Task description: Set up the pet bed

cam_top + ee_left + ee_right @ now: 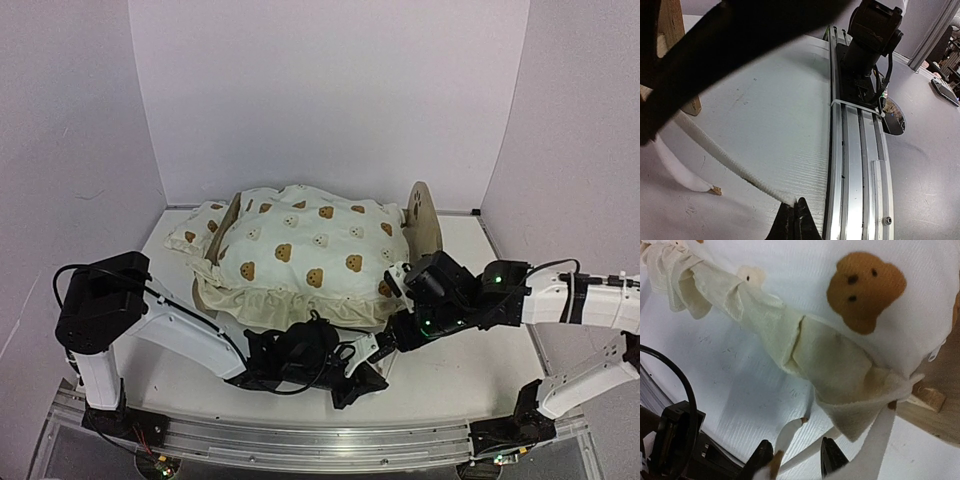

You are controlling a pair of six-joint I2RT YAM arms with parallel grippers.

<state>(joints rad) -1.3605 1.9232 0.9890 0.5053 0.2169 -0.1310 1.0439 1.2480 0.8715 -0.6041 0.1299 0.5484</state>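
The pet bed point(424, 214) stands mid-table; its plywood end boards show at left and right, and its striped base is hidden under the bear-print cushion point(310, 255). My left gripper point(372, 382) is low at the front, shut on a white cushion tie point(735, 167) that runs taut to the jaws point(796, 209). My right gripper point(388, 343) is open at the cushion's front right corner. In the right wrist view its fingers point(832, 457) straddle loose ties point(790, 432) under the ruffle point(840, 370), beside a wooden bed leg point(930, 410).
The small bear-print pillow point(195, 232) leans against the outside of the bed's left board. A wooden bed leg point(675, 55) stands near the left gripper. The aluminium base rail point(860, 150) runs along the table's front edge. White walls close in three sides.
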